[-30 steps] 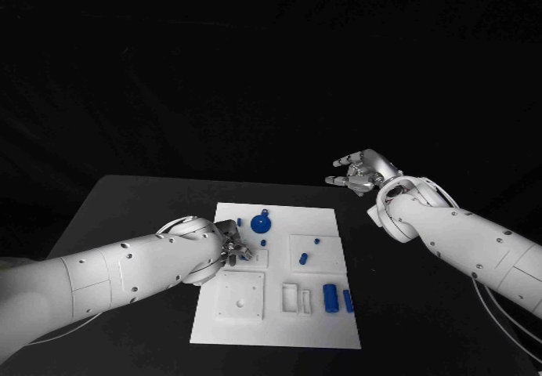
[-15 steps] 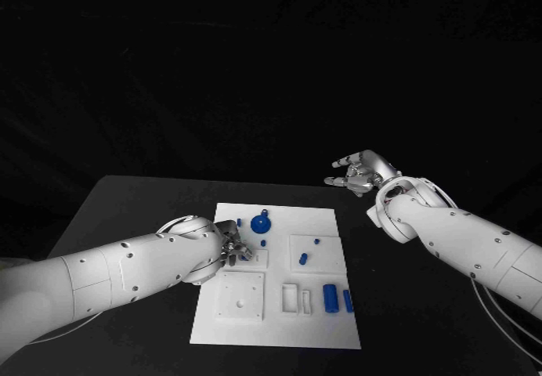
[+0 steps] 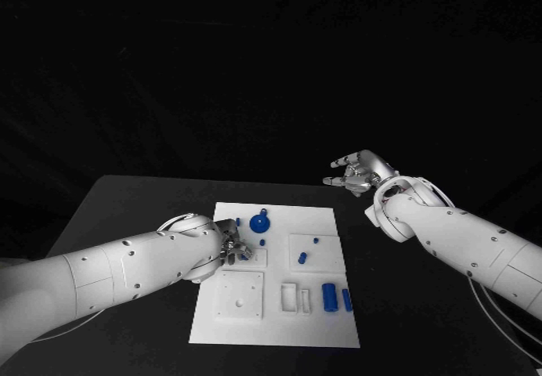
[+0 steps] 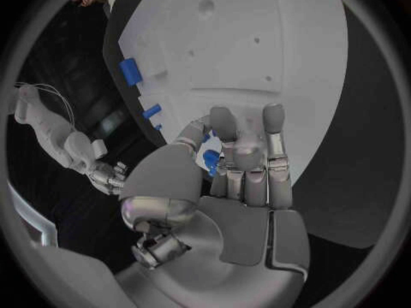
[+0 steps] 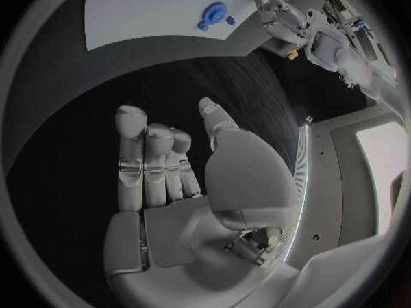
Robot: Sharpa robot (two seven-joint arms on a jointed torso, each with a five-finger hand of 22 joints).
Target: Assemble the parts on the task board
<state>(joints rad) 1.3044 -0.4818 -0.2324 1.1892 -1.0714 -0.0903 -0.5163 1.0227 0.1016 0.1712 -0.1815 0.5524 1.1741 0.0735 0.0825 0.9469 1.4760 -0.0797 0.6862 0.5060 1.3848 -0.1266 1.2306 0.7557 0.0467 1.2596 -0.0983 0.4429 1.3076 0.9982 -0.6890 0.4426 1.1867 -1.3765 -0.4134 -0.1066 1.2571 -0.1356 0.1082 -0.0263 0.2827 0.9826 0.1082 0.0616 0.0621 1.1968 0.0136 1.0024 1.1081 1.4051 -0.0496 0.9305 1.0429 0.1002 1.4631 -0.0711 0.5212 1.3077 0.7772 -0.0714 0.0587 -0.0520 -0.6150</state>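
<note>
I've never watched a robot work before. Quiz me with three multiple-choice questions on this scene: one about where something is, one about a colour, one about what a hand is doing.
1. Where is the right hand?
A. Past the black table's far edge, beyond the board's far right corner
B. Flat on the board
C. Under the table

2. What colour are the small parts on the task board?
A. Red
B. Blue
C. Yellow

3. What is the left hand doing?
A. Hanging open beside the table
B. Pinching a small blue part over the board
C. Lifting the whole board

Answers:
1 A: the right hand hangs off the white task board.
2 B: the round part and the cylinders are blue.
3 B: the left wrist view shows the left hand with a small blue part between its fingertips.
</note>
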